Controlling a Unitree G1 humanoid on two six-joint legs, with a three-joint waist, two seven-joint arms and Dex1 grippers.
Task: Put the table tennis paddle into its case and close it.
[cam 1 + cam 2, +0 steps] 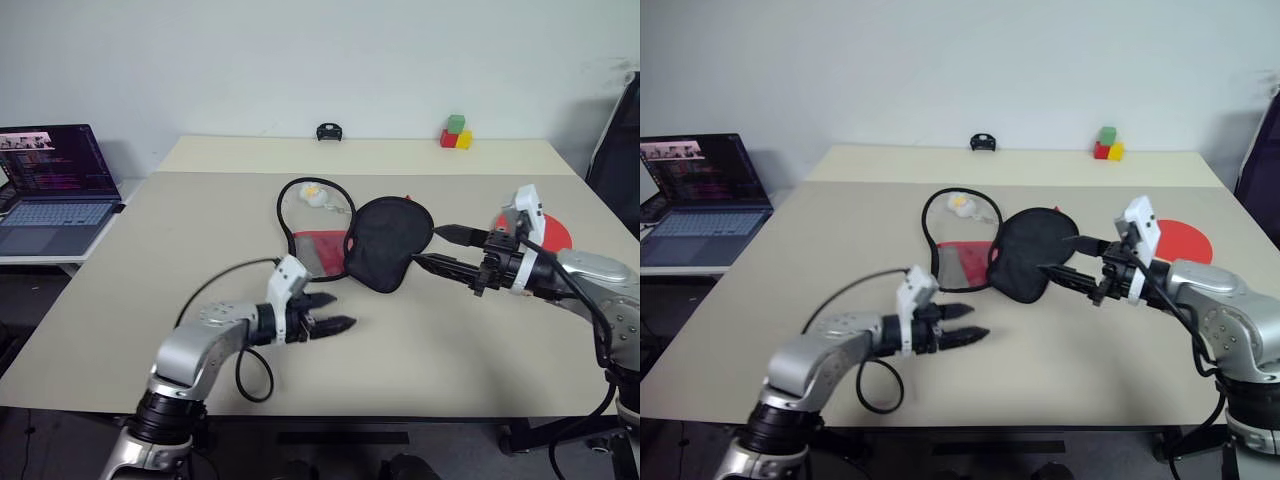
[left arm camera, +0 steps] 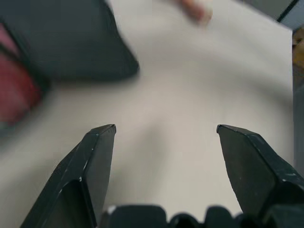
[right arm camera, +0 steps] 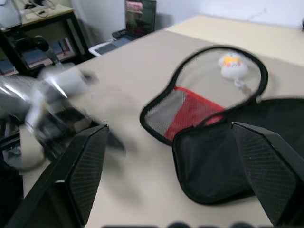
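The case lies unzipped and spread open mid-table: its black fabric half (image 1: 388, 243) on the right, its mesh half with the red panel (image 1: 318, 240) on the left. A small white charm (image 1: 315, 195) rests inside the mesh half's loop. The table tennis paddle (image 1: 552, 236) shows as a red disc on the table behind my right arm, with its handle hidden. My right gripper (image 1: 425, 246) is open, its tips close by the black half's right edge. My left gripper (image 1: 344, 310) is open and empty, hovering in front of the case.
An open laptop (image 1: 50, 190) sits on a side desk at the left. Coloured blocks (image 1: 456, 133) and a small black object (image 1: 329, 131) stand at the far edge of the table (image 1: 200, 260). A black cable loops from my left arm near the front edge.
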